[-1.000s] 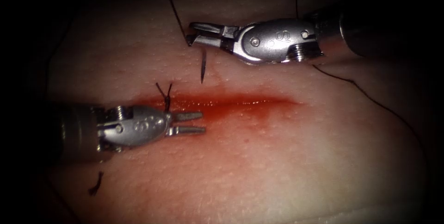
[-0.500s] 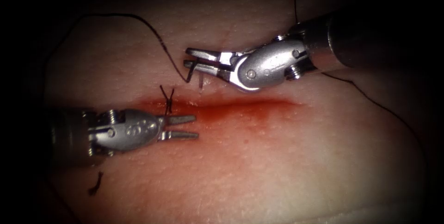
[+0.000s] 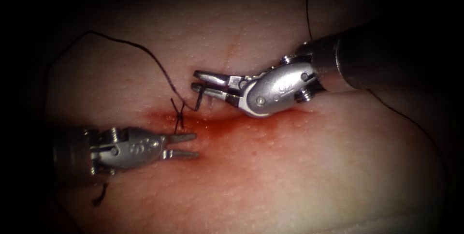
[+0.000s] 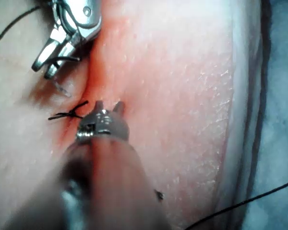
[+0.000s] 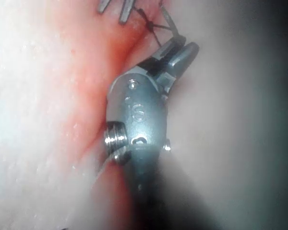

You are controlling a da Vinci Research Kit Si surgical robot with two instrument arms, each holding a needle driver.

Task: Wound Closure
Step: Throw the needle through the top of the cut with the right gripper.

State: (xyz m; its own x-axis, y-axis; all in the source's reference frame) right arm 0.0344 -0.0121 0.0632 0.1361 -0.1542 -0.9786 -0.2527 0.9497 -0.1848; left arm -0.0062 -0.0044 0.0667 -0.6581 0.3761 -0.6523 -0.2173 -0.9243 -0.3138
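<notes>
My right tool (image 3: 199,81) grips the needle (image 3: 199,99) near its tail above the cut (image 3: 251,118); my left tool (image 3: 191,146) is open, holding nothing.

The near half of the tissue (image 3: 299,185), below the cut (image 3: 270,118), lies bare, with free room across to its right edge. At the cut's left end the way is crowded: the left tool (image 3: 186,146) lies there empty with its jaws parted, tips just beside a tied stitch (image 3: 178,113). Just beyond, the right tool (image 3: 202,81) grips the needle (image 3: 199,99) close over the cut's far lip. Thread (image 3: 121,43) arcs over the far-left tissue, and a cut end (image 3: 100,195) lies near-left.
</notes>
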